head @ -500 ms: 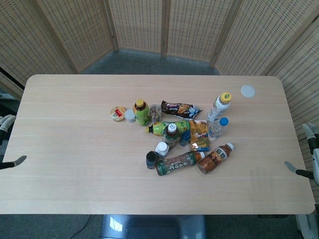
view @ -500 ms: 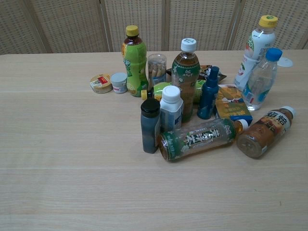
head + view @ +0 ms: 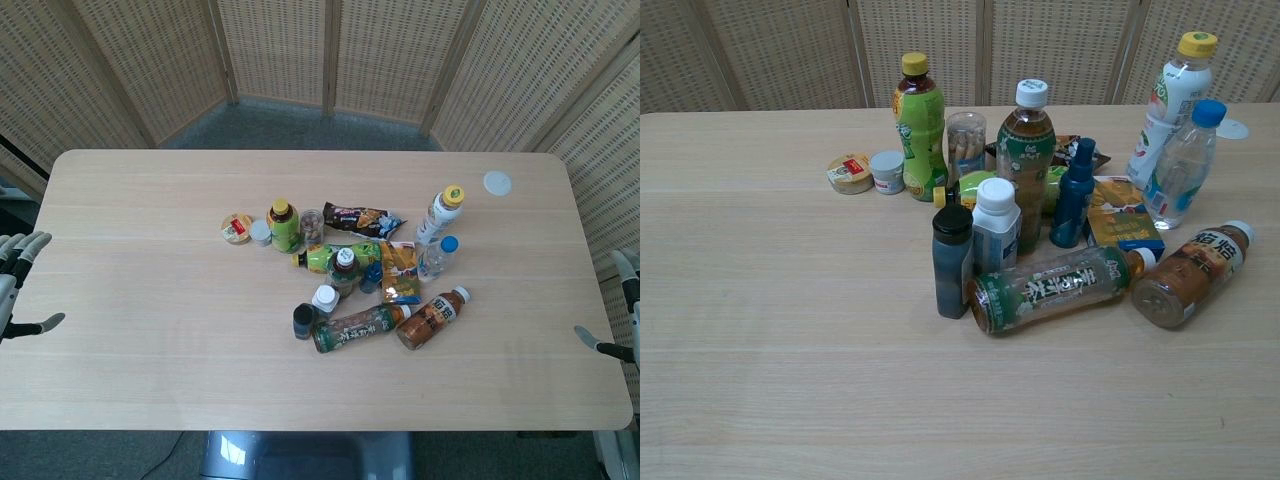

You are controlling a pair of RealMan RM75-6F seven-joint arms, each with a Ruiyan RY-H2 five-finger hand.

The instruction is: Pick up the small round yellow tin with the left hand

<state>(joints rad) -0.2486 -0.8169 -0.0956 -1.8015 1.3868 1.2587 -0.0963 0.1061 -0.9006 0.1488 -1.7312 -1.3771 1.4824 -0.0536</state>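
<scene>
Head view: the left hand (image 3: 18,270) sits at the 9 o'clock edge of the table (image 3: 150,380), well above the wood, with its fingers apart and nothing held. The right hand (image 3: 625,300) shows only partly at the 3 o'clock edge; it is spread open. Neither hand appears in the chest view.

The yellow tin (image 3: 236,228) lies flat at the 9 o'clock end of the central clutter, well apart from the left hand. A small white-lidded jar (image 3: 260,232) stands just beside it at 3 o'clock, and an upright green bottle (image 3: 284,225) stands just beyond the jar. In the chest view the tin (image 3: 849,173) is the leftmost item, with open table on its near and left sides.

Risks, as judged from this layout:
- The tin is low and shallow. Fingers closing too high may slip over the lid.
- A reach carried too far toward 3 o'clock may push the jar or tip the green bottle into the clutter.
- An approach from 9 o'clock appears safest.

The table is pale wood with a visible grain and rounded corners. Woven screen panels (image 3: 330,50) enclose it from 9 through 12 to 3 o'clock, over grey floor.
</scene>
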